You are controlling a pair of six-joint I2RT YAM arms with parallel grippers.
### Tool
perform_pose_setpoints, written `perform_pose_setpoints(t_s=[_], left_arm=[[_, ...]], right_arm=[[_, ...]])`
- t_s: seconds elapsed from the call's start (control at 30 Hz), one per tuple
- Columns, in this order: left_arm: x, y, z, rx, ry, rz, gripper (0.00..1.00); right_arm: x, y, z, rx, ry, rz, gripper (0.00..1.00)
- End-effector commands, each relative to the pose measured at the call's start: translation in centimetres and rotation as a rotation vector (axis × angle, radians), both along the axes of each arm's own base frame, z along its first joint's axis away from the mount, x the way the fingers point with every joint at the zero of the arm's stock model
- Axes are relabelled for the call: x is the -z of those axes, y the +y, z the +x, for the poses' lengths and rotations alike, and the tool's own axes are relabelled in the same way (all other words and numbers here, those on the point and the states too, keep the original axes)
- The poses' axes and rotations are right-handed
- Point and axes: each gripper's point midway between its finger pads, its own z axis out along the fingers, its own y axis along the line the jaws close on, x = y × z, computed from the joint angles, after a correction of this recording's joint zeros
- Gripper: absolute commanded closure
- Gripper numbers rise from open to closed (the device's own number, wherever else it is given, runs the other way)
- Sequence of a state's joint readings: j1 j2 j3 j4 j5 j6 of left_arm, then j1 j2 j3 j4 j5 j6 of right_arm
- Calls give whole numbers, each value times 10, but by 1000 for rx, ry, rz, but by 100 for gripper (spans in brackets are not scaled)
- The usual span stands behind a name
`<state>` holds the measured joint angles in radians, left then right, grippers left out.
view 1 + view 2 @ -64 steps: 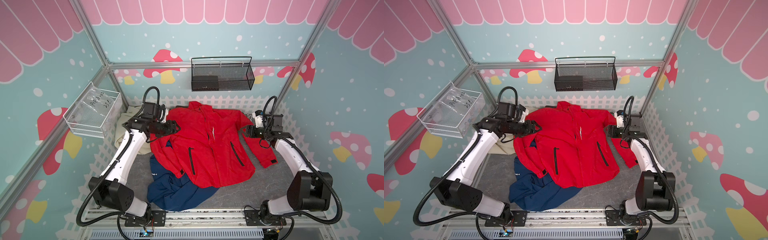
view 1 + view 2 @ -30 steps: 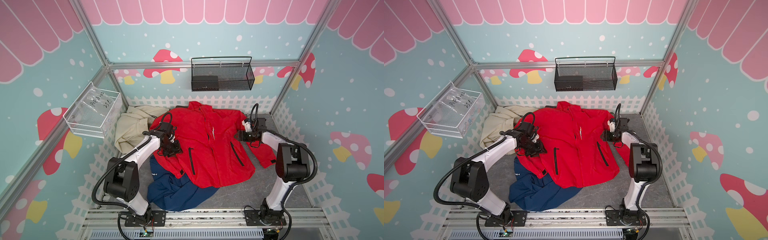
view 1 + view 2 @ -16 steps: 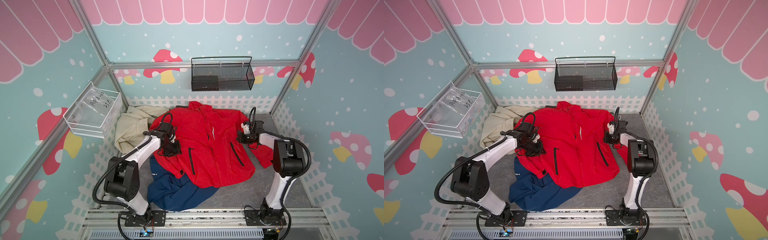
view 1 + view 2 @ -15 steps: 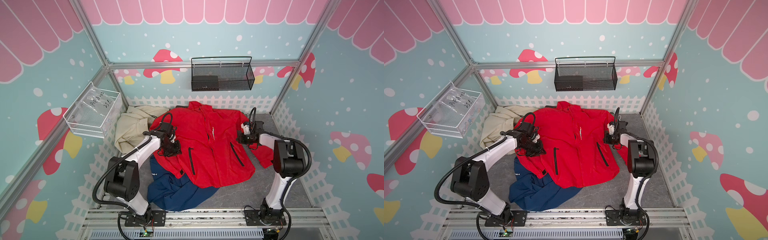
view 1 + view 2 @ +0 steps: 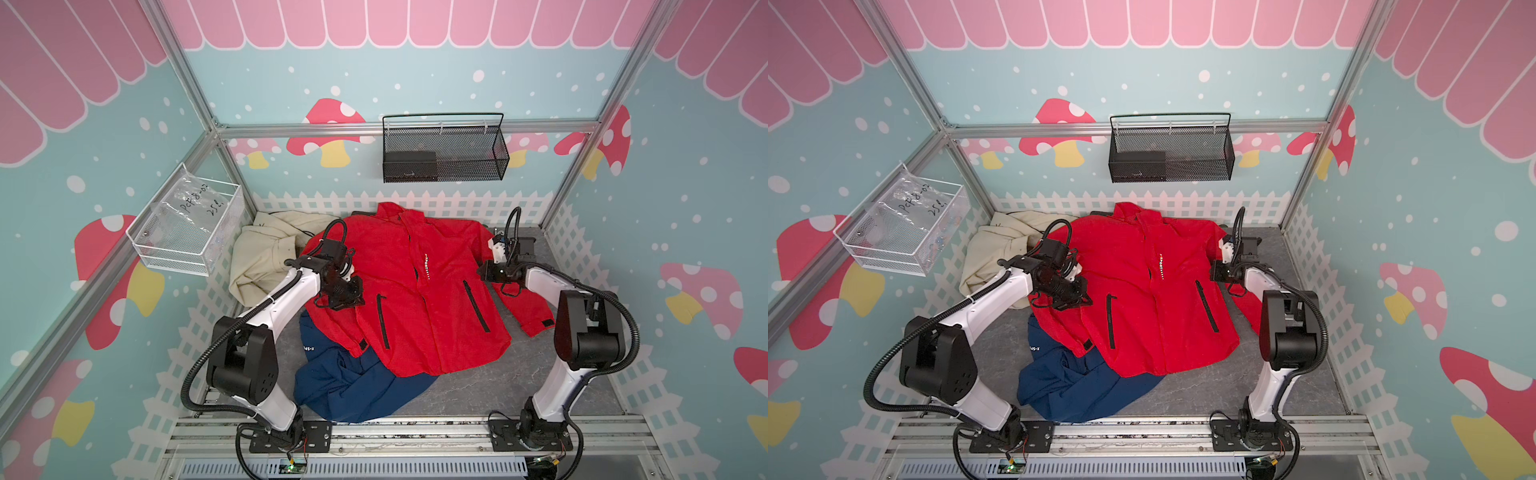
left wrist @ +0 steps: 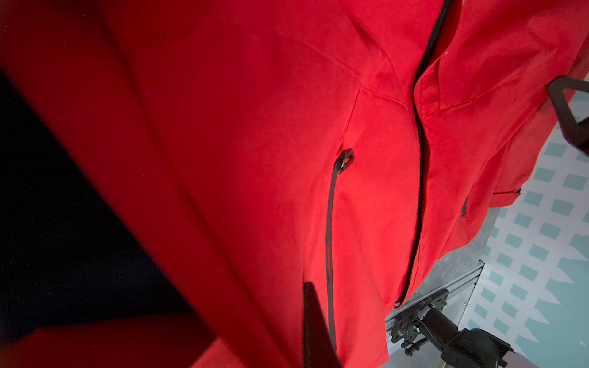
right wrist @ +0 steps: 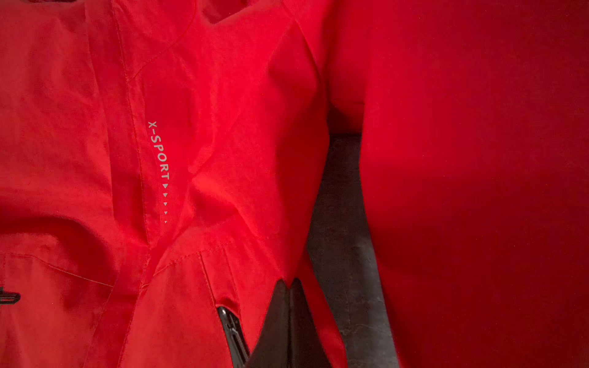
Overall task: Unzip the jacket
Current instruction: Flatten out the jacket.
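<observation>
The red jacket, spread over the table and a navy garment, is being touched at both sides. The left gripper and right gripper are being held clenched.

On my feed the left arm and right arm have white shells, bulky black joint blocks, ribbed black cables and screwed black base plates. The left gripper and right gripper are black.
</observation>
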<state>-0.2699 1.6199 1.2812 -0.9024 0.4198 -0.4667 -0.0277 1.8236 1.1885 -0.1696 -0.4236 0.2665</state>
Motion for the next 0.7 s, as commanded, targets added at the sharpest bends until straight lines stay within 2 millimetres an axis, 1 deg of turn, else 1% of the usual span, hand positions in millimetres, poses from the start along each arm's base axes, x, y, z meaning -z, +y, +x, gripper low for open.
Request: perform_pose_setpoints(t_s=[0.0, 0.2, 0.5, 0.67], left_arm=[[-9, 1, -15, 4, -1, -8, 100], [-6, 5, -27, -12, 6, 5, 100], [-5, 2, -43, -18, 20, -7, 100], [-2, 1, -56, -12, 38, -17, 100]], right_arm=[[-3, -10, -9, 21, 10, -20, 100], [-15, -16, -25, 33, -10, -23, 100], [-15, -28, -47, 75, -3, -39, 100], [-17, -36, -62, 94, 11, -54, 100]])
